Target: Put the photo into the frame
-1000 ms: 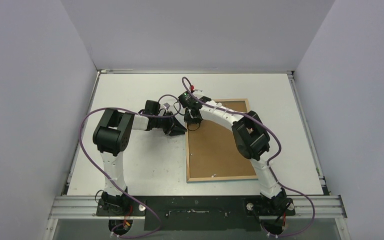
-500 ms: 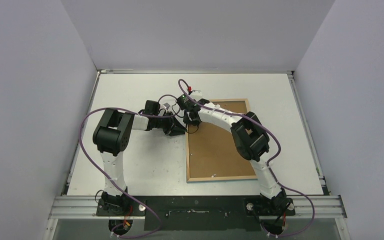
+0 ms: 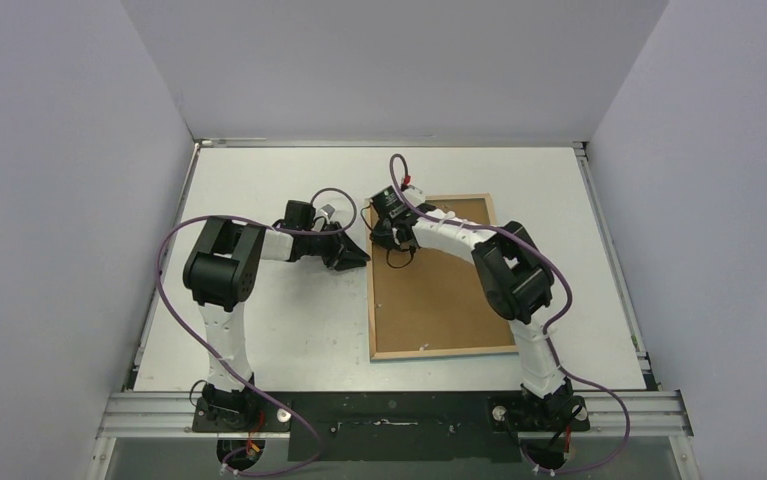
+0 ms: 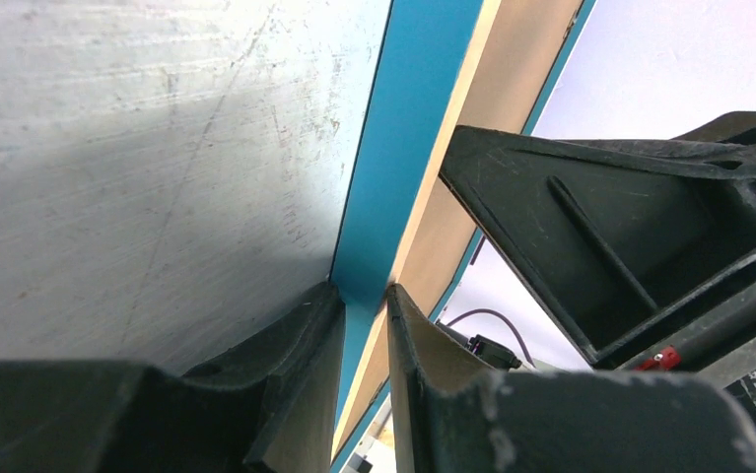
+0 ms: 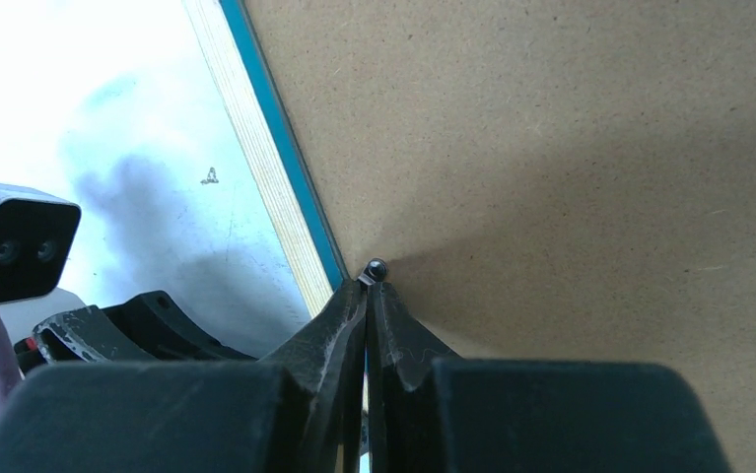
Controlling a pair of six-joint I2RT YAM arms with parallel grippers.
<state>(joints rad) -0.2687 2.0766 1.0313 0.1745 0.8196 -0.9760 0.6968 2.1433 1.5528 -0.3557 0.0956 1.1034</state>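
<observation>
The frame (image 3: 371, 300) lies face down, its light wood edge around the brown backing board (image 3: 439, 290). The photo is hidden. My left gripper (image 3: 362, 255) is shut on the frame's left edge. In the left wrist view its jaws (image 4: 366, 296) pinch the rail, with the turquoise front (image 4: 403, 148) towards the table. My right gripper (image 3: 396, 243) is shut. Its tips (image 5: 367, 281) touch a small metal tab (image 5: 375, 267) at the board's (image 5: 551, 148) left edge, beside the frame rail (image 5: 255, 148).
The white table (image 3: 279, 180) is walled at the back and both sides. The two arms meet close together at the frame's left edge. The purple cables (image 3: 399, 170) loop above the wrists.
My right wrist has moved a little to the right. The frame's left edge has shifted slightly left. My left gripper still holds the edge.
</observation>
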